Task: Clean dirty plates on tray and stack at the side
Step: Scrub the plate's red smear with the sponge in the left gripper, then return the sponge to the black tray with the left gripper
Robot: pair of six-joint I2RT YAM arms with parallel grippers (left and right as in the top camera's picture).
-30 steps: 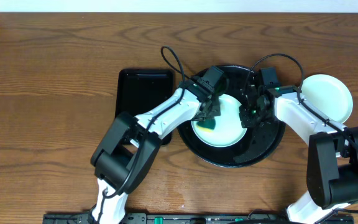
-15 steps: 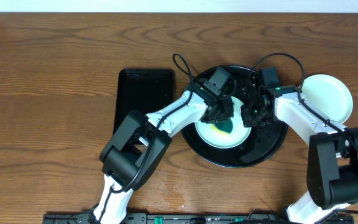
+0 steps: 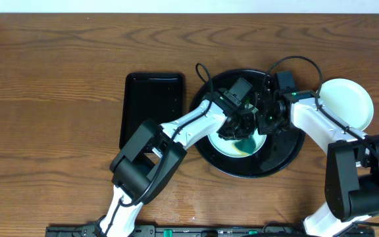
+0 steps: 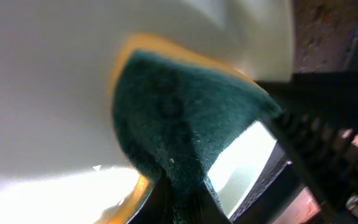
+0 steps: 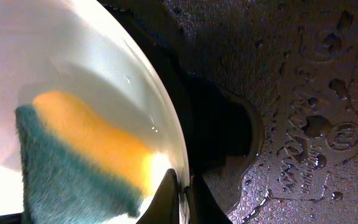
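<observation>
Sponge (image 4: 166, 118) clamped in left tool (image 4: 182, 198); plate (image 5: 73, 56) rim pinched by right tool (image 5: 180, 190), in tray (image 3: 283, 157). Press sponge flat, sweep whole face, hold rim steady.

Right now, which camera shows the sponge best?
The right wrist view: the sponge shows both its yellow and green layers against the plate. The left wrist view shows mostly its green face, blurred; overhead, the left gripper hides most of it.

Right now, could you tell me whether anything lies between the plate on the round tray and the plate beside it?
Only the tray's raised rim and the right arm, whose tool grips that plate; nothing else visible.
</observation>
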